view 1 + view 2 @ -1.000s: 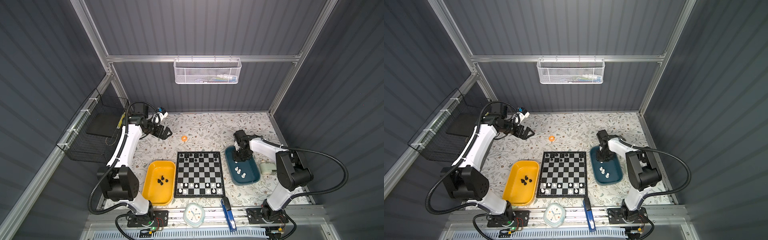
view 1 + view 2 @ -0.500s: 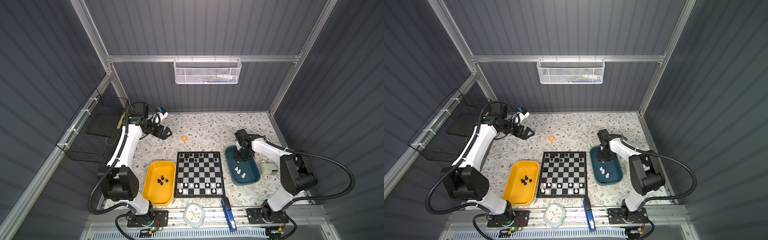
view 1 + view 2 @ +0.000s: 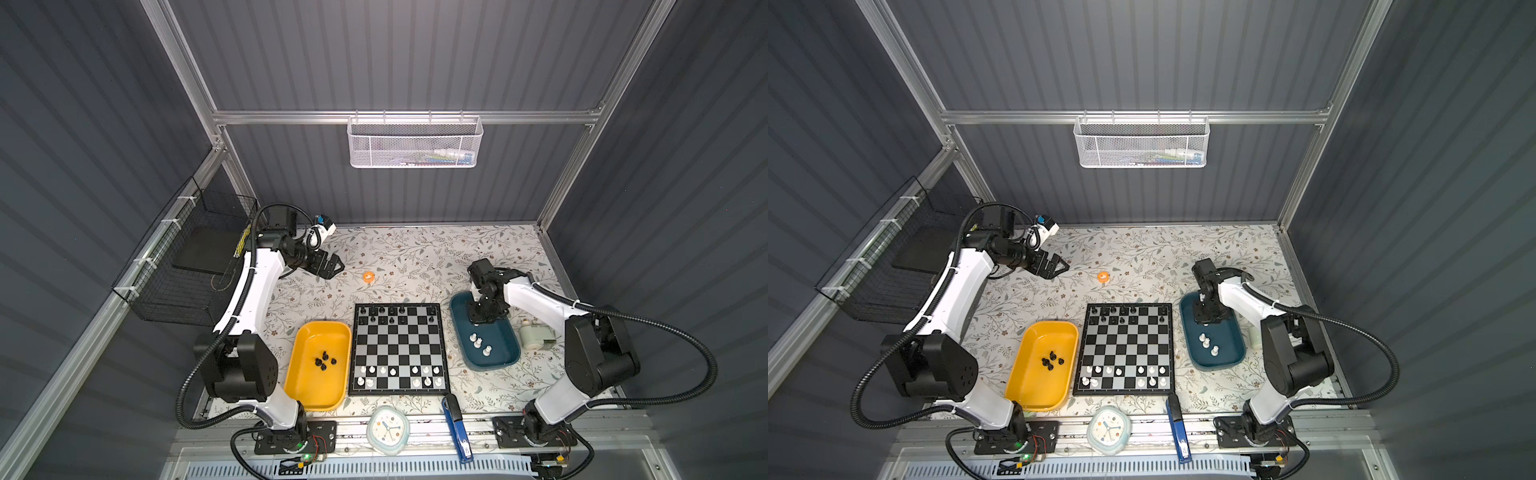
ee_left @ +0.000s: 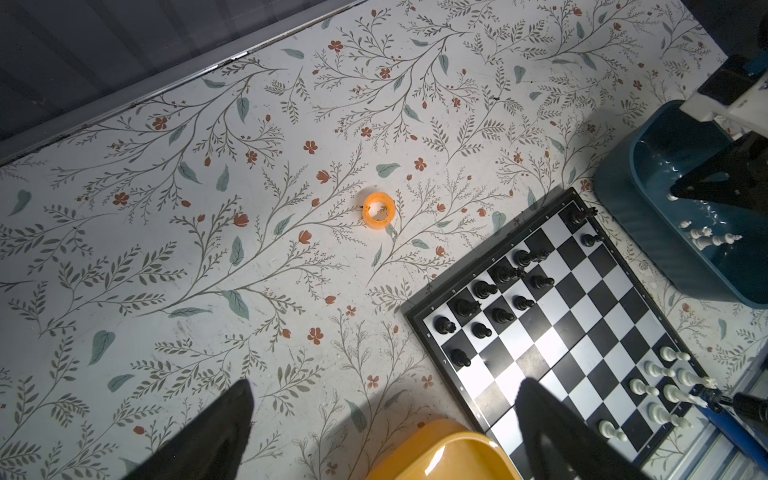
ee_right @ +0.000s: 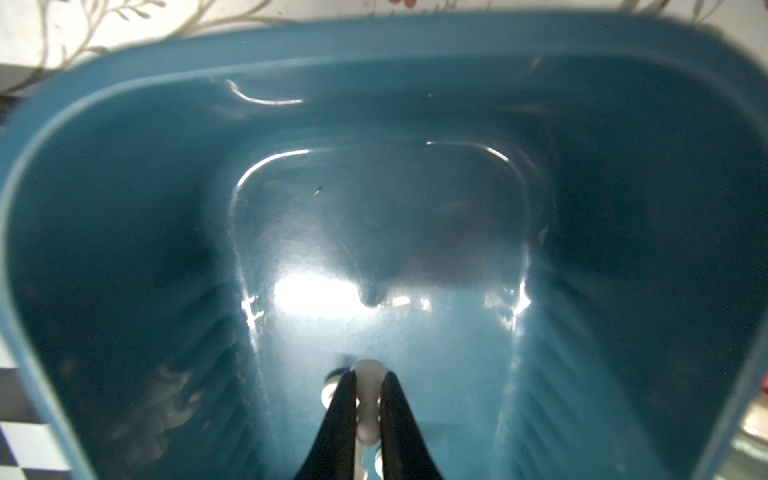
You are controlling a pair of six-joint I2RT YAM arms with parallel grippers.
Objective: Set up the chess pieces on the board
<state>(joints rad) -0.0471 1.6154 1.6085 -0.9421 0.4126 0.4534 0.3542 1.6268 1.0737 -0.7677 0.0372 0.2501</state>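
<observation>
1. Clock (image 3: 387, 428) and blue stapler (image 3: 457, 430) lie nearest you, at the front edge of the table.
2. Next back you meet the board (image 3: 399, 345), flat between the yellow tray (image 3: 307, 395) and the teal tray (image 3: 505, 359). White chessmen (image 3: 427, 369) partly fill its two near rows. Black chessmen (image 3: 372, 310) stand on its two far rows, with gaps.
3. A small cluster of loose black pieces (image 3: 325, 360) sits in the yellow tray. Three loose white pieces (image 3: 478, 341) stand in the teal tray.
4. Your right gripper (image 5: 368, 399) reaches down into the far end of the teal tray, clenched on a white piece (image 5: 367, 372) that shows between its fingertips in the right wrist view. You cannot tell whether that piece touches the tray floor.
5. Farther back, an orange ring (image 3: 368, 276) lies alone on the floral table cover (image 3: 415, 257), apart from the board.
6. Farthest from you, your left gripper (image 3: 332, 266) hangs above the cover near the back left corner, jaws spread wide and grasping nothing.
</observation>
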